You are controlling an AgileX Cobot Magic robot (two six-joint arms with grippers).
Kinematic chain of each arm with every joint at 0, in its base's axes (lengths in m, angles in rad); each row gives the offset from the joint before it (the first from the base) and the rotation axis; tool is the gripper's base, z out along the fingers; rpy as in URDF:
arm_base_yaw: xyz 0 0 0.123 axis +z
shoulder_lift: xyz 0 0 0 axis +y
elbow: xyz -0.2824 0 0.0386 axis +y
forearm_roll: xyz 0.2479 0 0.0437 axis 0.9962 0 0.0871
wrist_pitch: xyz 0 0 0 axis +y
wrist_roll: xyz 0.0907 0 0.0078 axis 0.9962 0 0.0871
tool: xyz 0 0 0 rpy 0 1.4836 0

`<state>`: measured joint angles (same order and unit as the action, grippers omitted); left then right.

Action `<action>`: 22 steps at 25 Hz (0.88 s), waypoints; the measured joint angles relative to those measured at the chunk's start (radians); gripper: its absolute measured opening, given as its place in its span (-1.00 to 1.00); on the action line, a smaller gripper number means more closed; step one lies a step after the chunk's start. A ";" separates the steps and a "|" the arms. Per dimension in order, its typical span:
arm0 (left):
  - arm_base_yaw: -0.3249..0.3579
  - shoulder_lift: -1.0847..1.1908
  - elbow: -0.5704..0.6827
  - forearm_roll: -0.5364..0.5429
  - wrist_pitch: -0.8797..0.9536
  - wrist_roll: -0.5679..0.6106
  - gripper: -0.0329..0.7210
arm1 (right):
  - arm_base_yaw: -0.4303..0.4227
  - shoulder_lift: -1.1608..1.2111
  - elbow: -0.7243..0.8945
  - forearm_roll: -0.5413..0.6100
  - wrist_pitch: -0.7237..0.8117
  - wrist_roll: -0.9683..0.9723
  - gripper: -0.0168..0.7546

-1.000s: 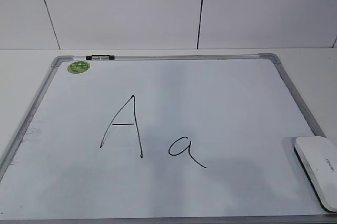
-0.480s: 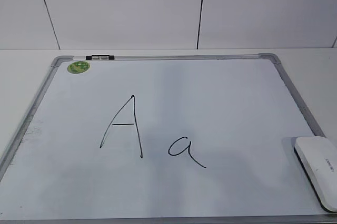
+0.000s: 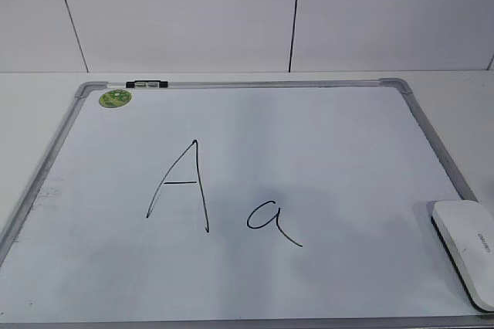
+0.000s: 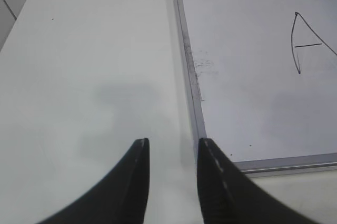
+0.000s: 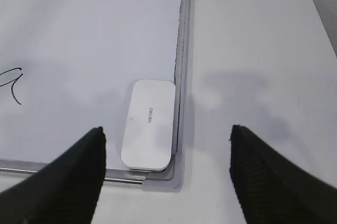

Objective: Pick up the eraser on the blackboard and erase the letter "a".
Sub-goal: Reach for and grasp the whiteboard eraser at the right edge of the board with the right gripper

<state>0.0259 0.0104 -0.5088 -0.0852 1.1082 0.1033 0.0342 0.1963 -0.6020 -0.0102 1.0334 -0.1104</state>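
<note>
The blackboard (image 3: pixel 324 144) is a white board with a grey frame, lying flat on the table. The small cursive letter "a" (image 3: pixel 270 221) is near its lower middle, and part of it shows in the right wrist view (image 5: pixel 13 84). The white eraser (image 3: pixel 467 252) lies on the board's near right corner against the frame. In the right wrist view my right gripper (image 5: pixel 167 129) is open wide and empty, hovering above the eraser (image 5: pixel 149 124). My left gripper (image 4: pixel 174 142) is open and empty over the table, just left of the board's near left corner. Neither gripper shows in the exterior view.
A tall capital "A" (image 3: pixel 181 186) stands left of the "a". A green round sticker (image 3: pixel 115 98) and a small black-and-white clip (image 3: pixel 147 83) sit at the board's far left corner. The white table (image 4: pixel 95 66) stretches left and right (image 5: pixel 253 66) of the board.
</note>
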 joint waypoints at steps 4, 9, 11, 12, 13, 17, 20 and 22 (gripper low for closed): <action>0.000 0.000 0.000 0.000 0.000 0.000 -0.29 | 0.000 0.063 -0.028 0.000 -0.007 -0.002 0.48; 0.000 0.000 0.000 0.000 0.000 0.000 -0.29 | 0.000 0.147 -0.058 0.000 -0.007 -0.002 0.56; 0.000 0.000 0.000 0.000 0.000 0.000 -0.29 | 0.000 0.189 -0.075 0.000 -0.007 -0.002 0.67; 0.000 0.000 0.000 0.000 0.000 0.000 -0.29 | 0.000 0.208 -0.083 0.000 -0.007 -0.002 0.72; 0.000 0.000 0.000 0.000 0.000 0.000 -0.29 | 0.000 0.231 -0.091 0.000 -0.009 -0.002 0.76; 0.000 0.000 0.000 0.000 0.000 0.000 -0.29 | 0.000 0.324 -0.122 0.021 -0.009 -0.002 0.80; 0.000 0.000 0.000 0.000 0.000 0.000 -0.29 | 0.005 0.390 -0.140 0.037 -0.005 0.004 0.80; 0.000 0.000 0.000 0.000 0.000 0.000 -0.29 | 0.013 0.435 -0.148 0.044 0.003 0.013 0.80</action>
<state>0.0259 0.0104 -0.5088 -0.0852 1.1082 0.1033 0.0471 0.6315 -0.7503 0.0340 1.0362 -0.0974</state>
